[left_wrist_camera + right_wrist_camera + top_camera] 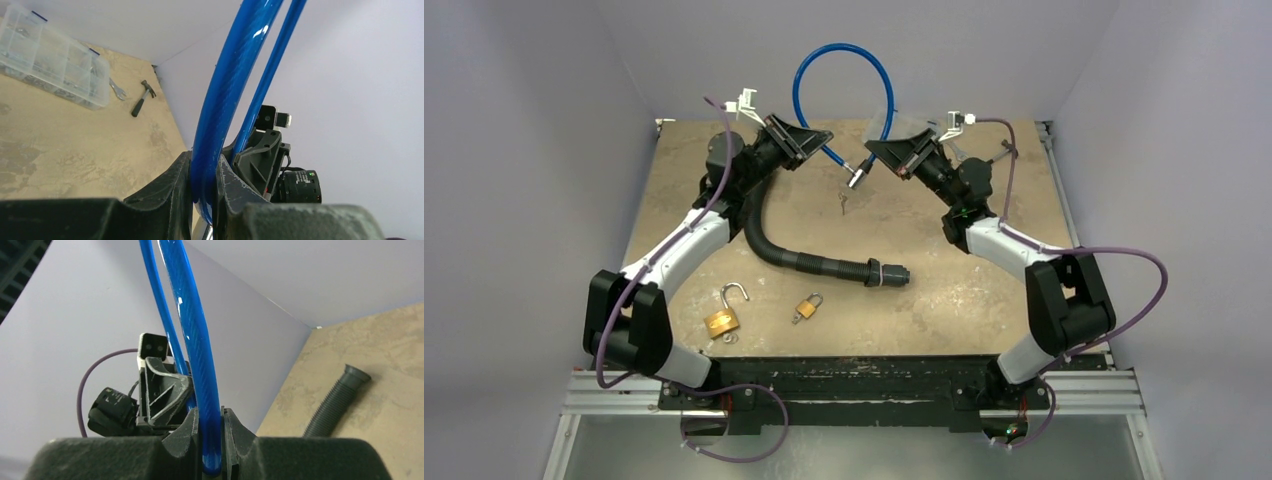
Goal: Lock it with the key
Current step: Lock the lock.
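The tabletop [984,290] carries a black ribbed hose [814,262] that lies on the arm side of both sets of fingers. The blue cable lock [844,48] is off the surface, arching up and over from one grip to the other. The left fingers [172,185] are clenched on one leg of the cable and the right fingers [237,432] on the other. Its metal-tipped end [857,178] hangs in the gap between them.

Two brass padlocks, one open [724,318] and one smaller [807,306], sit near the table's front edge. What looks like the key [844,205] is just below the metal tip.

The step looks like bringing the cable's ends together. Next, the tip needs seating squarely, then one grip freed for the key.
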`<state>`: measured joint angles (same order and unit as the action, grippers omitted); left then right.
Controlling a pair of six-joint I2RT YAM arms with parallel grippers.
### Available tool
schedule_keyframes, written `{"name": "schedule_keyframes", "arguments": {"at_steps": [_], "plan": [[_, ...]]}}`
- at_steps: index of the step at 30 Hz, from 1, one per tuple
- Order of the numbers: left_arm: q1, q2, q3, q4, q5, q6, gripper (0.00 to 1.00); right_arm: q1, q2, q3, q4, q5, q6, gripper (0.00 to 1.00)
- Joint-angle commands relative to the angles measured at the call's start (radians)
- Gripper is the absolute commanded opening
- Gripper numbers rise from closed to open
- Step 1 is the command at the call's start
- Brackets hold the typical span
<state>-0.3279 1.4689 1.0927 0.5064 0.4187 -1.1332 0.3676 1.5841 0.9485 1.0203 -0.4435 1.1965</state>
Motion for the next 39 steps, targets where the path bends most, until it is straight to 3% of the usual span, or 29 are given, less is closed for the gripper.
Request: {"name": "schedule_keyframes", "arguments": {"at_steps": [1,14,19,31,39], "plan": [[-0.025,0.011,0.009,0.044,-0.042,0.056,0.00,0.006,0.005,0.050,-0.098,0.070,0.070,0.00],[-0.103,0.075,0.013,-0.049,-0.157,0.179,0.00,0.006,0.047,0.154,-0.467,0.118,0.104,0.00],[-0.077,0.105,-0.030,0.050,-0.163,0.084,0.00,0.002,0.027,0.127,-0.494,0.139,0.178,0.00],[-0.117,0.171,-0.035,0.227,-0.167,0.036,0.00,-0.009,0.017,0.252,-0.843,0.250,0.148,0.00],[-0.172,0.181,-0.088,0.283,-0.160,0.094,0.00,-0.002,-0.002,0.216,-0.694,0.185,0.174,0.00]]}}
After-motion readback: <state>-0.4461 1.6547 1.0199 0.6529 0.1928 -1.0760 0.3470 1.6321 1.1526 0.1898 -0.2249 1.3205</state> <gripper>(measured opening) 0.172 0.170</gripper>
